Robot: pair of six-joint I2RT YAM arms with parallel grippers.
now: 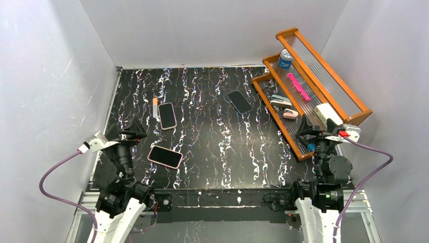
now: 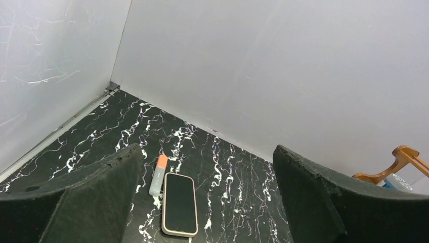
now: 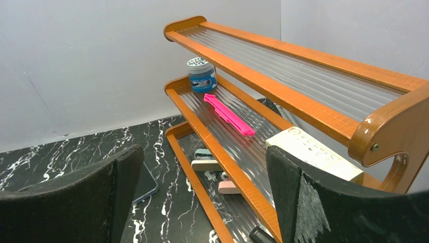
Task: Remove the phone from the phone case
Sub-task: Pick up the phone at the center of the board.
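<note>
**Work item.** The pink-cased phone (image 1: 165, 156) lies flat on the desk (image 1: 212, 152), screen up, near the front left and just to the right of the left tool (image 1: 132, 130). The phone sits inside its case; only the pink rim shows around the dark screen.

**Adjacent items.** A second phone (image 1: 167, 115), also screen up with a pale rim around it, lies farther back on the left side. In the left wrist view it appears between the two fingers, low in the frame. A marker (image 1: 155, 108) with an orange cap lies just beside its left edge (whether the two touch cannot be told). A dark phone (image 1: 239, 102) lies apart from both, toward the back centre-right of the desk.

**Tool state.**
- Left tool: jaws spread wide, nothing between the fingers, above the desk's left edge.
- Right tool (image 1: 316, 132): jaws spread wide, nothing between the fingers, close to the near end of the wooden rack (image 3: 389, 126).

**Rack contents.** The three-tier rack stands along the right side of the desk. Its middle tier carries a blue jar (image 1: 286, 58) at the far end, a pink strip-shaped item (image 1: 299, 86) and a white box (image 1: 327, 112) at the near end. The lowest tier holds several small items, too small to identify.
</note>
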